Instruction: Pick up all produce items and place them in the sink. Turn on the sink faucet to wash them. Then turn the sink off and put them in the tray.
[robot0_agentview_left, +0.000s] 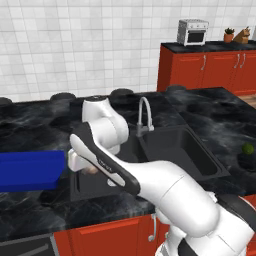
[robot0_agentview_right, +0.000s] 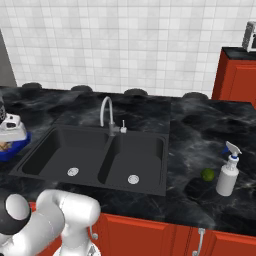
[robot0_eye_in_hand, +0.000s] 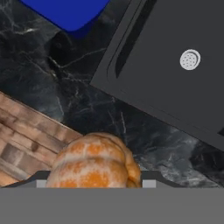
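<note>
Orange lumpy piece (robot0_eye_in_hand: 94, 161) sits right at the gripper (robot0_agentview_left: 86, 167), apparently held between its fingertips.

Carried high over the counter (robot0_eye_in_hand: 65, 87), it hangs between the blue tray (robot0_eye_in_hand: 68, 12) and the black sink (robot0_eye_in_hand: 175, 65), probably so it can drop into the near basin. The dark green ball (robot0_agentview_right: 207, 174) lies well apart, on the far side of the sink from the gripper.

The white arm reaches forward and to the left, elbow bent. Its hand (robot0_agentview_left: 84, 167) hangs high, wrist turned down. The fingers' spacing is about the width of the lumpy piece.
</note>
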